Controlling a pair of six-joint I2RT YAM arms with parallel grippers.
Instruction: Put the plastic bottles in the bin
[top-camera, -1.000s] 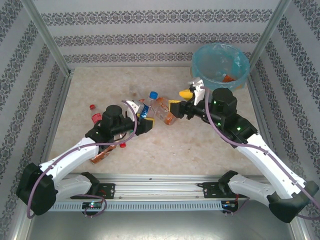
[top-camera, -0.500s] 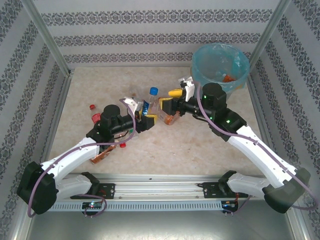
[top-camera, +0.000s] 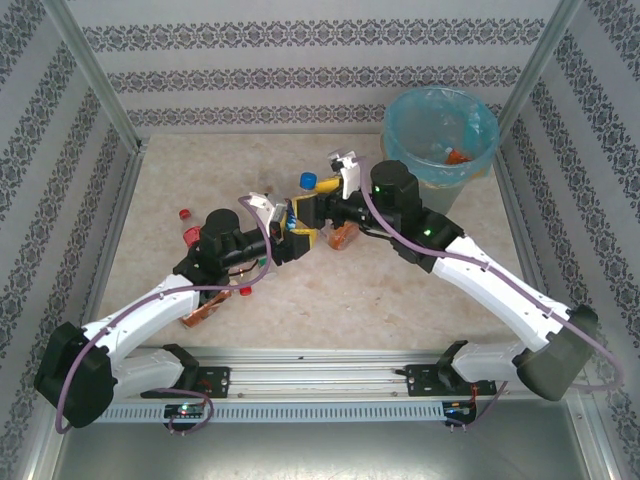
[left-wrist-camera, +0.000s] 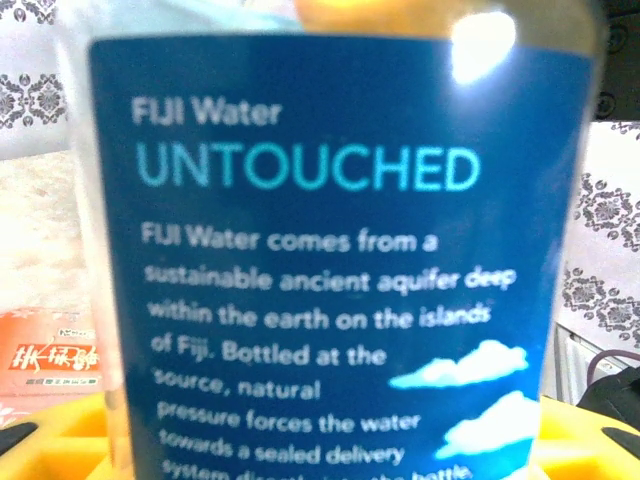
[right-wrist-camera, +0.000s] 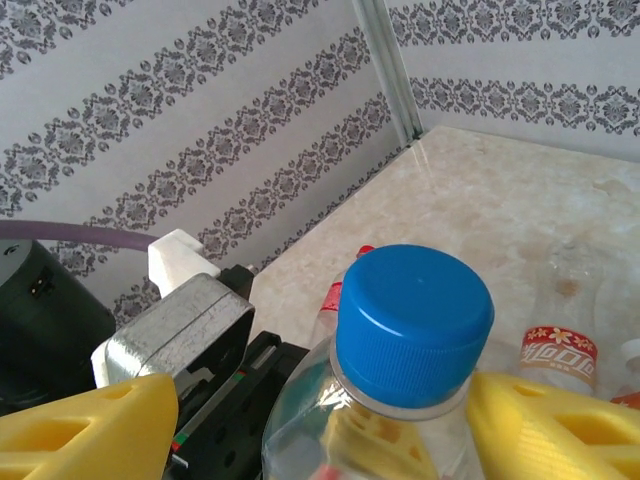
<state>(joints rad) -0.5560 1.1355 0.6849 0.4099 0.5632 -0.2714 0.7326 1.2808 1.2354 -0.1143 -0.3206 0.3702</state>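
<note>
My left pincer (top-camera: 293, 226) clamps the Fiji water bottle (left-wrist-camera: 340, 250); my right pincer (right-wrist-camera: 320, 430) gapes astride its blue-capped neck; bin (top-camera: 490, 150) at one o'clock.

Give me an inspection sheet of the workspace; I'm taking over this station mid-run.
Surface: beige marbled tabletop, no spills seen.
Job's things: Fiji water bottle with blue cap held mid-table; orange-labelled bottle lying beside it; more bottles at left; bin at the far right, with an orange-capped bottle inside.
Clutter: small red cap-like item at left, too small to identify.
Grippers: left gripper shut on the Fiji water bottle's body; right gripper open around its neck.
Cables: purple cable on the left arm, and another along the right arm; no snags seen.
Surroundings: wallpapered walls, metal frame posts.
</note>
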